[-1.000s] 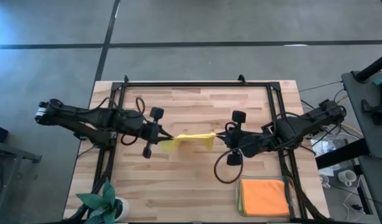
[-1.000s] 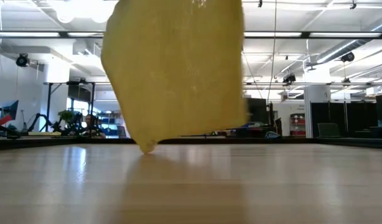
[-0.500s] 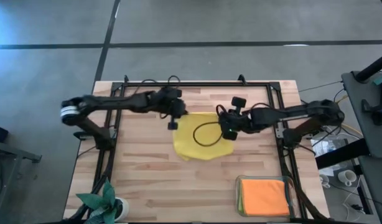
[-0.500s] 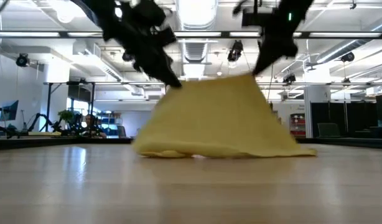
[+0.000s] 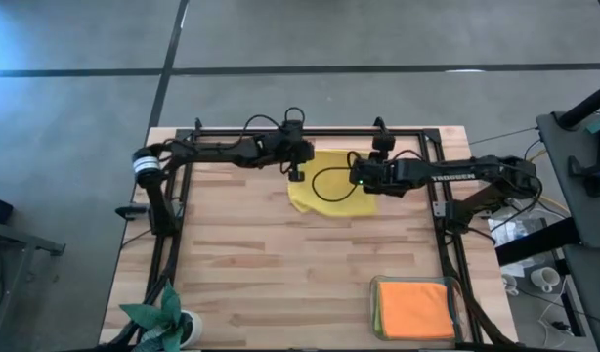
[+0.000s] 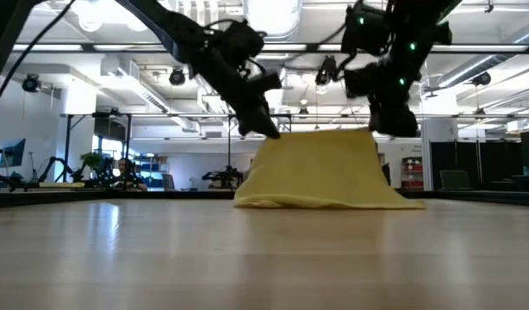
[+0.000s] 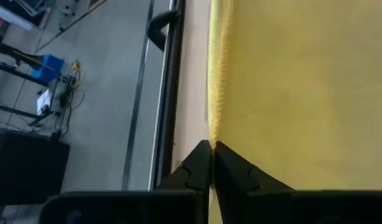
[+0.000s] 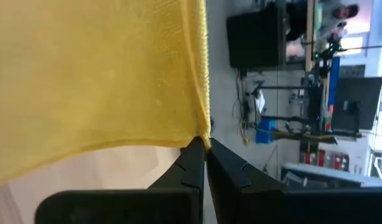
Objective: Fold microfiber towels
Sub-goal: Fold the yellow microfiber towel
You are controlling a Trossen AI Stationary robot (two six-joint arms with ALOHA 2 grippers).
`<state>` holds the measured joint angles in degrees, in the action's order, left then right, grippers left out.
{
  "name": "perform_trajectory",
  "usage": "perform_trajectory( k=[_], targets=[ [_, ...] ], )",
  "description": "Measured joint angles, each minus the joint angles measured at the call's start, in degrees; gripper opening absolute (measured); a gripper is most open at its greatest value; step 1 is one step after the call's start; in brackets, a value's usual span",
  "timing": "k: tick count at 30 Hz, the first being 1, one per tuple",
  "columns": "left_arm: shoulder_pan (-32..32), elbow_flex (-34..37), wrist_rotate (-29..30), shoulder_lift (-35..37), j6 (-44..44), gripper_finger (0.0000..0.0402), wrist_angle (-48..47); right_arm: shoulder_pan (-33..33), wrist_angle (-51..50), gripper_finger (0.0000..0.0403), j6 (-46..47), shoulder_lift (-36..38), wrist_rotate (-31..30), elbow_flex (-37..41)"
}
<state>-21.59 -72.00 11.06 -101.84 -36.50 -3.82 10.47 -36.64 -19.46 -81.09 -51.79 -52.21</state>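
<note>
Left to right. Your left gripper [image 5: 296, 172] is near the far edge of the wooden surface [image 5: 241, 284], fingers [image 7: 200, 163] pressed together, pinching the left corner of the soft yellow microfiber towel [image 5: 327, 184]. Your right gripper [image 5: 357, 178] is just beside it to the right, fingers [image 8: 194, 160] likewise clamped on the opposite corner.

The towel's pinched edge is raised, and its near edge drags on the surface in the far middle area, so the cloth slopes like a tent in the low view [image 6: 320, 172].

Risks from here:
- Both grips sit right at the hem in the wrist views. Pull the corners apart too hard and one could slip out.
- The trailing edge looks bunched and rounded rather than flat. Lay it down like this and the fold may come out crooked.
- A black cable loop [image 5: 329, 186] from the right arm hangs over the cloth and could snag it.

A folded orange microfiber towel [image 5: 414, 308] lies in the clear rectangular plastic tray [image 5: 376, 289] at the near right corner, well apart.
</note>
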Motion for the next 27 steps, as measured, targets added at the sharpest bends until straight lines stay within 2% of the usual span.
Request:
perform_trajectory(
  k=[6, 12, 15, 21, 24, 27],
  targets=[
    [3.93, 1.23, -0.82, 9.45, 2.8, 0.0, -8.11, -6.44, -0.74, 0.0009, 0.36, 1.57, 3.98, -8.33],
    [10.76, 1.54, -5.01, 20.77, 3.19, 0.0, -20.15, -16.88, -2.06, 0.0009, 4.74, 3.5, 9.94, -16.95],
    [15.33, 1.54, -5.19, 25.88, 3.22, 0.0, -23.87, -23.04, -4.29, 0.0009, 5.93, 3.66, 10.24, -21.57],
    [26.09, -0.68, -4.65, 34.44, 3.4, 0.0, -25.44, -34.11, -11.02, 0.0009, 5.96, 3.33, 10.03, -31.6],
    [29.31, -1.91, -4.92, 37.29, 4.69, 0.0, -25.53, -36.32, -11.35, 0.0009, 6.02, 3.43, 9.91, -35.31],
    [28.58, -1.51, -4.65, 38.27, 5.79, 0.0, -25.14, -35.64, -13.16, 0.0009, 7.93, 3.62, 9.73, -36.0]
  ],
)
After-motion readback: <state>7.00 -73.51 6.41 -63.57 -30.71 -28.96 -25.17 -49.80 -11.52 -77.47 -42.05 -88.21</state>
